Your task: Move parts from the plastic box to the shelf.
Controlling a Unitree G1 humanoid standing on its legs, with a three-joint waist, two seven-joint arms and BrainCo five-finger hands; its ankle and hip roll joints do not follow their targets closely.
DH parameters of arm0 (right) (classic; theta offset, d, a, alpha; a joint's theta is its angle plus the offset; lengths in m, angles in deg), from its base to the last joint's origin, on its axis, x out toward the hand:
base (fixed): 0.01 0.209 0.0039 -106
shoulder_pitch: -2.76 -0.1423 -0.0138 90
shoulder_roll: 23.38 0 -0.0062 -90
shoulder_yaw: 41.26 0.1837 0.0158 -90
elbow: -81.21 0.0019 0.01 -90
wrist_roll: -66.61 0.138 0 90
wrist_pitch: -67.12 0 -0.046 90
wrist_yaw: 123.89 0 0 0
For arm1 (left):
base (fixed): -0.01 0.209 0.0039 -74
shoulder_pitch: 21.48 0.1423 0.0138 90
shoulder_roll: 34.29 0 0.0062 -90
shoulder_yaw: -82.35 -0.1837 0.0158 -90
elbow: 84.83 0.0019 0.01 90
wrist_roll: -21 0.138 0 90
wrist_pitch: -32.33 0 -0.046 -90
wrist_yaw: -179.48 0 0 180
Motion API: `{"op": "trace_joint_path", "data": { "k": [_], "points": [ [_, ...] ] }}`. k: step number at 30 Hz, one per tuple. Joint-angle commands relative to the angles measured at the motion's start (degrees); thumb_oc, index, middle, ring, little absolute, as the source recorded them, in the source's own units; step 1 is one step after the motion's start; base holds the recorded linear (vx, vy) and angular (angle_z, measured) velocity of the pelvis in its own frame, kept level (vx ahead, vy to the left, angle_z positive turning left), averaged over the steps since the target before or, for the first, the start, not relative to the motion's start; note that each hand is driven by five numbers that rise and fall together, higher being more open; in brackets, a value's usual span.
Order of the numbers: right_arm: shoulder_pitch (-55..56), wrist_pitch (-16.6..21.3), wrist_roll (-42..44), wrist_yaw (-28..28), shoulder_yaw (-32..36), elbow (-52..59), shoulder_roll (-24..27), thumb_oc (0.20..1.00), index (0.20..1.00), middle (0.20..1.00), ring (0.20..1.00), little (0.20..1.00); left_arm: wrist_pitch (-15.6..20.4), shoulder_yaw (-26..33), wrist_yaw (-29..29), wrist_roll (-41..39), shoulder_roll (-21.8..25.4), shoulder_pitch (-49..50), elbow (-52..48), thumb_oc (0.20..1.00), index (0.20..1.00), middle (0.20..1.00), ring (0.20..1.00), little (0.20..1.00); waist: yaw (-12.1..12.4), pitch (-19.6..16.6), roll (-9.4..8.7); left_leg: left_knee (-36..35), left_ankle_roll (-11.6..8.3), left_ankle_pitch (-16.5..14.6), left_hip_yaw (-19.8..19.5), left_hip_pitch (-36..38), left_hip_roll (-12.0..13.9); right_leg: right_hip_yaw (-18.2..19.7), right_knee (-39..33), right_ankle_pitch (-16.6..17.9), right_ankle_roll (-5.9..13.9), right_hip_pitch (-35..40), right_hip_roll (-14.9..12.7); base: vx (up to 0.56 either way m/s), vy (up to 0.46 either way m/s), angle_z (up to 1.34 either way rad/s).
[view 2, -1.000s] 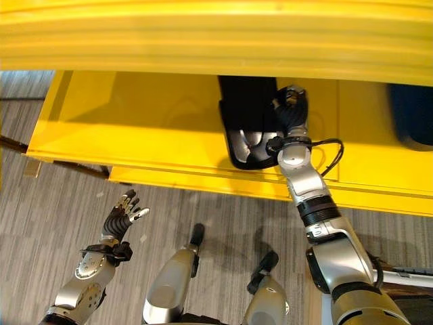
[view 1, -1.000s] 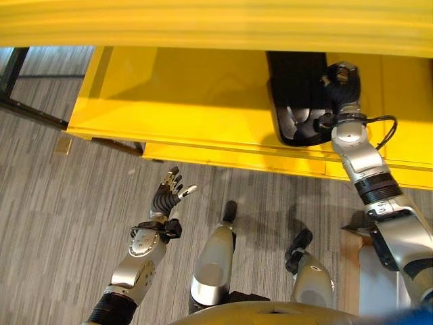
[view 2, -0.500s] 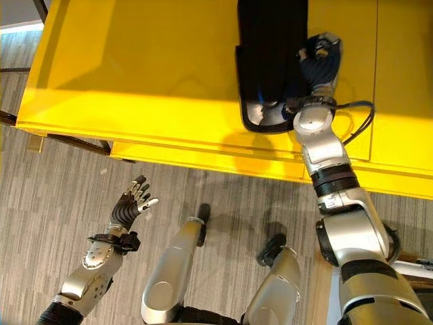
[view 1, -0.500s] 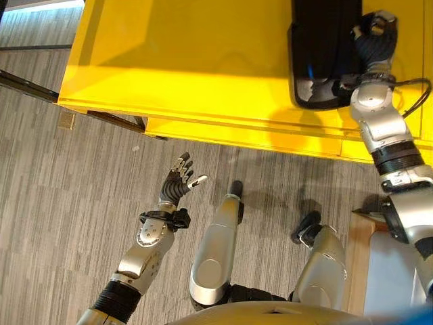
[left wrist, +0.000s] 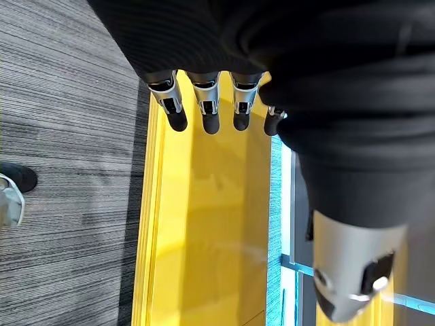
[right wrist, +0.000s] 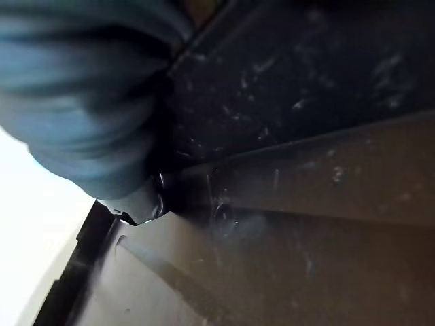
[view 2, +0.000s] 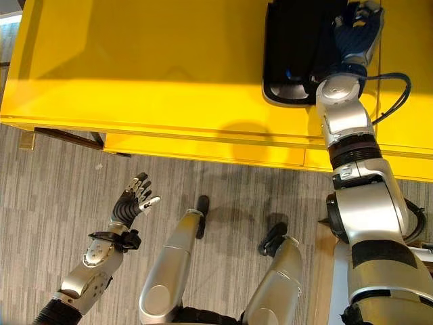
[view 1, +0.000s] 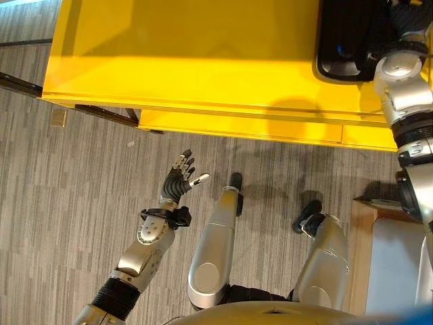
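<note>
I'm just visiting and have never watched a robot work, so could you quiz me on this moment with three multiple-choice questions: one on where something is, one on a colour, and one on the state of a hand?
1. Where does the black part lie?
A. on the grey floor
B. on the yellow shelf
C. in the left hand

2. What colour is the shelf?
A. yellow
B. white
C. green

3. How is the left hand held?
A. curled round the black part
C. pressed flat on the shelf
B. open, fingers spread, above the floor

Answers: 1 B, since the part rests on the shelf's top with the right hand beside it; 2 A, since its whole surface and front edge are bright yellow; 3 B, since its straight fingers hold nothing over the grey floor.
</note>
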Motion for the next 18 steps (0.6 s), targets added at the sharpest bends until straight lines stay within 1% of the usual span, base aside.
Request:
{"op": "trace_joint_path", "data": {
  "k": [1,10,18],
  "points": [
    [-9.5,3.0,1.0,-0.2,-4.5,-1.8,6.5,0.200,0.200,0.200,0.200,0.200,3.6,0.8,-0.6,-1.7,3.5,-0.1,-5.6,1.000,1.000,1.000,1.000,1.000,0.7,-1.0,-0.42,-0.4,0.39,-0.7,1.0,-1.4,0.0,2.4,2.7,-7.9,-0.18,6.0,1.7,0.00,0.000,0.00],
    [-13.5,2.9,1.6,1.5,-8.8,-6.0,7.3,0.200,0.200,0.200,0.200,0.200,4.2,0.2,-0.8,-2.0,3.8,-1.7,-5.5,1.000,1.000,1.000,1.000,1.000,1.3,-1.0,-0.42,-1.0,0.37,-0.4,0.9,-1.8,-0.2,2.3,2.3,-7.6,0.15,5.5,1.8,0.00,0.000,0.00],
    [-14.8,2.6,1.9,1.8,-10.0,-8.4,8.7,0.200,0.200,0.200,0.200,0.200,4.4,0.0,-0.6,-2.1,4.0,-2.3,-5.6,1.000,1.000,1.000,1.000,1.000,1.7,-1.0,-0.17,-2.2,0.28,0.2,0.7,-2.3,-0.3,1.5,1.5,-7.3,0.52,5.5,1.8,0.01,-0.009,0.03]
  ]
}}
